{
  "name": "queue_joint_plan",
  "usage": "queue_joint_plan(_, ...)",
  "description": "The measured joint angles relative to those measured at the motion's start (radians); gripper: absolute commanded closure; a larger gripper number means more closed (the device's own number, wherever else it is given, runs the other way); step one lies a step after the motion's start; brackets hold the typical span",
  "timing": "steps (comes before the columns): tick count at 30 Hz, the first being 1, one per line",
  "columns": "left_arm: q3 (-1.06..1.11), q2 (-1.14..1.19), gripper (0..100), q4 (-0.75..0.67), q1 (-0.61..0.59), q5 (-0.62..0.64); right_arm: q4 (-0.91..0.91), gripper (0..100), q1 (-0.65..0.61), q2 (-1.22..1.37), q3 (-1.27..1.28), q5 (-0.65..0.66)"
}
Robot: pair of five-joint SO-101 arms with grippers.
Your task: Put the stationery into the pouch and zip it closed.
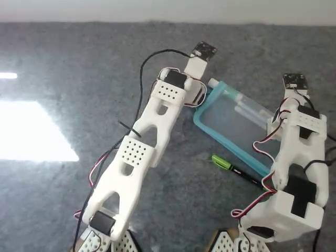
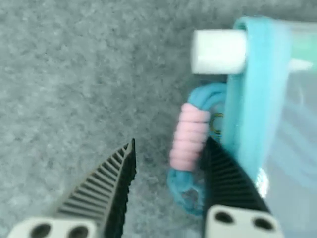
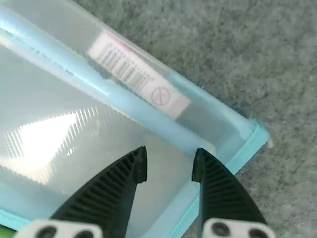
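Roughly half done, I'd say. The pouch [image 1: 226, 118] lay on the grey table [image 1: 79, 63], right of centre, and at least one labelled stick [image 3: 138, 74] was already inside it. A white stick [image 2: 218, 51] poked out of the open far-left corner though, so that one looked only half in. And the green and black pen [image 1: 236, 170] was lying out on the table just beside the pouch's near edge, not in at all.

The left gripper [image 2: 171, 148] hung at that far-left corner with its jaws spread. The pink zipper pull [image 2: 189, 136] sat between them, close against one finger but not pinched. The right gripper [image 3: 171, 158] was over the pouch's right end, jaws also parted, holding nothing.

So my guess at what was left: pen in, white stick pushed home, then the whole zip to do.
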Motion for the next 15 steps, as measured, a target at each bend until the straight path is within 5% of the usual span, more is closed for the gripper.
queue_joint_plan(15, -0.187, -0.144, 99, 0.084, -0.025, -0.021, -0.008, 84.0, -0.014, 0.000, -0.002, 0.000)
